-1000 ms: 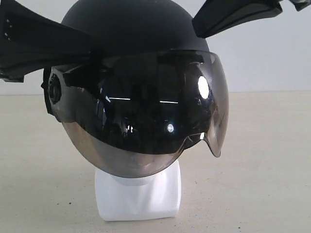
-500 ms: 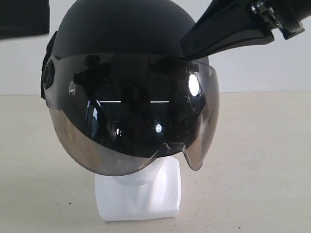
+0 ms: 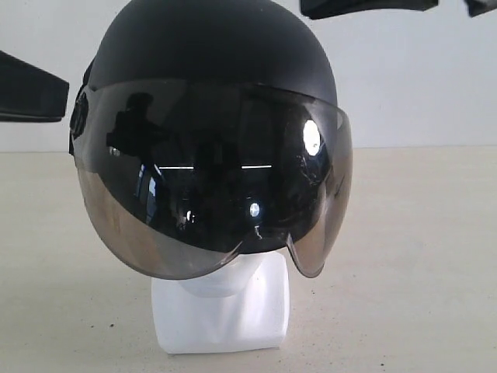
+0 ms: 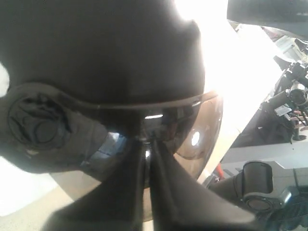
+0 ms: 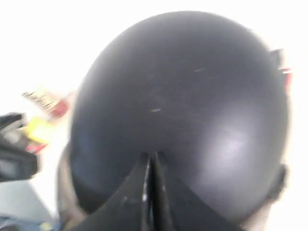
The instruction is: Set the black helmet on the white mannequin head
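The black helmet [image 3: 211, 40] sits on the white mannequin head [image 3: 230, 277], which stands near the middle of the pale table [image 3: 408, 256] in front of a plain wall [image 3: 423, 81]. The smoky visor [image 3: 210, 183] is down and hides the whole face. Only the chin, neck and squarish base [image 3: 221, 325] show, at 6 o'clock below the helmet. In the exterior view the left gripper [image 3: 35, 95] is at 9 o'clock of the helmet, clear of the shell and cut off by the frame edge. The right gripper [image 3: 365, 6] is at 1 o'clock, also clear and mostly out of frame. In the left wrist view the left gripper [image 4: 146, 147] has its fingers pressed together to a thin seam with nothing between them, and it points at the visor edge beside the round side pivot [image 4: 36, 126]. In the right wrist view the right gripper [image 5: 150, 159] is closed in the same way and empty, over the helmet crown. Dark machine parts [image 4: 262, 185] show beyond the visor but are too dim to identify. Blurred yellow and red clutter [image 5: 44, 120] lies beside the dome and cannot be made out. No brand, label or writing can be read. Glare washes out much of both wrist views.
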Controlling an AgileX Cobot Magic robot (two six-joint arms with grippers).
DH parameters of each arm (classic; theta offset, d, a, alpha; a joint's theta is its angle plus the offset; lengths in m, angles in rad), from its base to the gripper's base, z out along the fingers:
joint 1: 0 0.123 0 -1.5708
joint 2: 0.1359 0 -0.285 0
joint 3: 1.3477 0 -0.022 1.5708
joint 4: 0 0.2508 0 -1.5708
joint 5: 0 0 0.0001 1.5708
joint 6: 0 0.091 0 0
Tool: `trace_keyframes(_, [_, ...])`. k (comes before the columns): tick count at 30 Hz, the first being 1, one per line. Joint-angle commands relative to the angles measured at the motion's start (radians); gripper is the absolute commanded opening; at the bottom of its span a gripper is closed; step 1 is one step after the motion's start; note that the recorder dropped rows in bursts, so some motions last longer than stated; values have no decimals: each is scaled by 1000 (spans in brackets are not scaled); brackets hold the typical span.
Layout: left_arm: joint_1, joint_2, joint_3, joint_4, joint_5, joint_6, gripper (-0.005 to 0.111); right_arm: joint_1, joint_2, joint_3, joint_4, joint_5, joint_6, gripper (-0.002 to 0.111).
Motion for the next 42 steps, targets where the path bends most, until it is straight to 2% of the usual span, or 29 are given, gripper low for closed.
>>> trace_keyframes(1, [1,-2,-59,26,12,-32,4,-4,-5,38,-266,-42,188,0])
trace_keyframes(3, [1,-2,-85,73,12,-62,4,-14,-7,55,-319,-83,241,0])
trace_keyframes(6, [1,-2,-106,119,-5,-102,4,-83,26,58,-343,-89,240,0])
trace_keyframes(10, [1,19,-106,180,-59,-125,4,-150,114,58,-308,-68,187,0])
trace_keyframes(13, [1,55,-106,198,-74,-125,4,-150,162,58,-186,-72,81,0])
trace_keyframes(18, [1,121,-106,191,-69,-100,4,-148,198,58,-135,-68,66,0])
trace_keyframes(23, [1,140,-106,200,-69,-91,4,-101,200,58,-30,-58,3,0])
trace_keyframes(29, [1,144,-98,331,-81,-103,4,-38,182,58,-6,-82,-1,0])
trace_keyframes(42, [1,181,-71,278,-100,-101,4,-12,131,58,65,-85,-1,0])
